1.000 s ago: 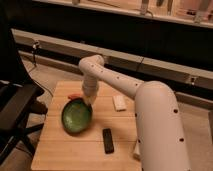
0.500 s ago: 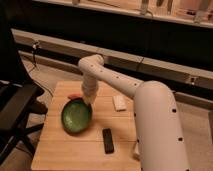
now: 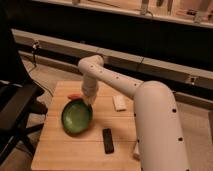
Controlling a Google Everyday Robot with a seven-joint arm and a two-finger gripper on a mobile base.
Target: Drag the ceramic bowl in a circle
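The ceramic bowl [image 3: 76, 117] is round, shallow and glossy green with a darker rim. It sits tilted on the left half of the wooden table [image 3: 60, 150]. My white arm reaches over the table from the right. My gripper [image 3: 88, 101] points down at the bowl's far right rim and touches it. A small black rectangular block [image 3: 107, 140] lies on the table to the right of the bowl, apart from it.
A small orange thing [image 3: 74, 96] lies just behind the bowl. A white flat object [image 3: 119, 103] lies at the table's back right. A black office chair [image 3: 15, 107] stands close to the table's left edge. A dark bench runs behind.
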